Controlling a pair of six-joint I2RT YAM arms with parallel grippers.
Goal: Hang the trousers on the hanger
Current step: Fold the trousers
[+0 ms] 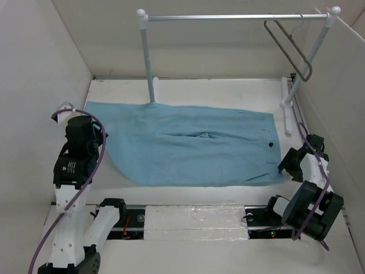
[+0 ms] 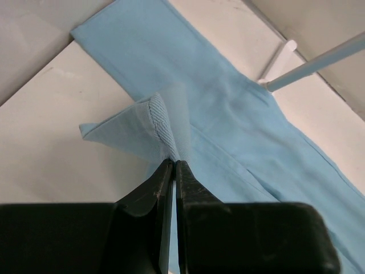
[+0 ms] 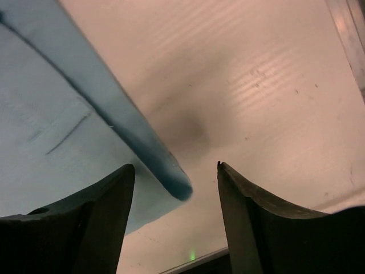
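While the soft, thin blue trousers (image 1: 194, 145) lie flat on the table (image 1: 228, 85) and the slim grey hanger (image 1: 291, 45) hangs from the far rail (image 1: 234, 17), the left gripper (image 2: 173, 165) pinches a ribbed trouser fold and the right gripper (image 3: 175, 165) gapes empty at the waistband corner.

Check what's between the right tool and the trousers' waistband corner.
Nothing. In the right wrist view, the right tool hangs open over a corner of the trousers, with only bare table around it.
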